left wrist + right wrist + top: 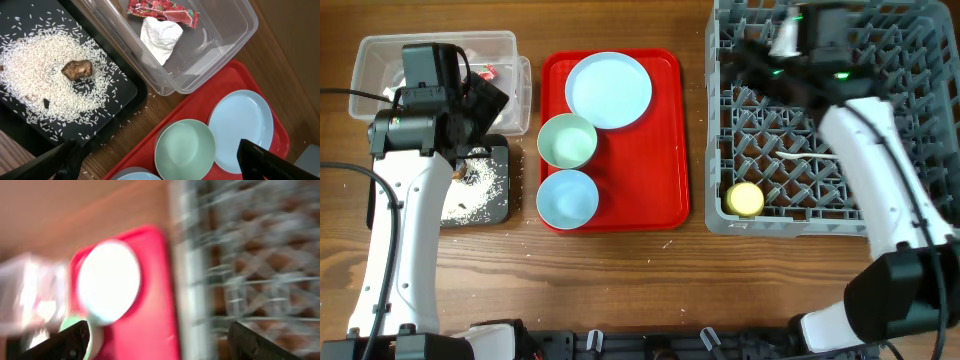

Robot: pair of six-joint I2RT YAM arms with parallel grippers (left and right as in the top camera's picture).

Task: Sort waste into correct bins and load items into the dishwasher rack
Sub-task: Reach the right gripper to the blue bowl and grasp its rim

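Observation:
My left gripper [488, 100] [162, 167] is open and empty, above the bins. The clear tub [220, 47] [375, 60] holds a red wrapper [162, 10] and crumpled white tissue [160, 36]. The black tray [125, 95] [495, 205] holds rice grains [35, 65] and a brown scrap [77, 69]. The pale blue plate [608, 90] [241, 129], green bowl [567, 140] [185, 147] and light blue bowl [567, 197] sit on the red tray. My right gripper [748, 52] [162, 342] is open and empty over the grey rack [920, 120], which holds the yellow cup [745, 199] and a white spoon [805, 158].
The red serving tray [665, 150] [200, 107] lies between the bins and the rack. A few rice grains lie on the wood by the black tray. The right wrist view is motion-blurred; it shows the plate [107, 282], red tray [150, 310] and rack edge [192, 280].

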